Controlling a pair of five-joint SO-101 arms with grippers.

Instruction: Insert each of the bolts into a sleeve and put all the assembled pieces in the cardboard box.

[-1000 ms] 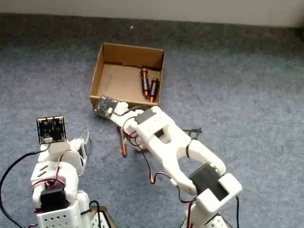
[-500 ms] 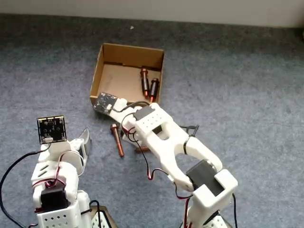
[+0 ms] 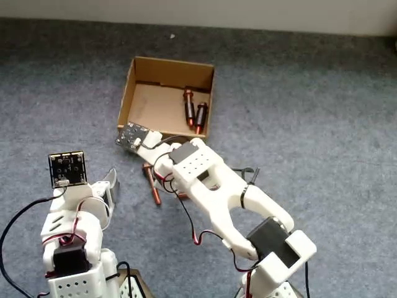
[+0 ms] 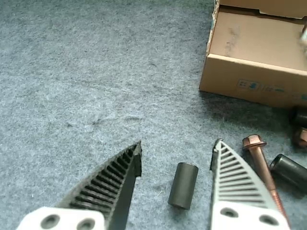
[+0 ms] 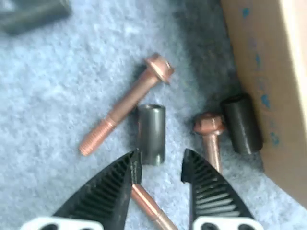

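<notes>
- Right gripper (image 5: 159,160), jaws apart, is hovering over a short grey metal sleeve (image 5: 151,134) beside a copper hex-head bolt (image 5: 127,103).
- The close is calling for jaws centred across the sleeve.
- Left gripper (image 4: 177,149) is hanging, jaws apart.

Three loose bolts (image 5: 127,103), three loose sleeves (image 5: 152,134), two assembled pieces (image 3: 188,107), one cardboard box (image 3: 155,108).

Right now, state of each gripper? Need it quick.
Left gripper: open, empty, a dark sleeve lying on the carpet between its jaws.
Right gripper: open, empty, tips at one end of a grey sleeve.
</notes>
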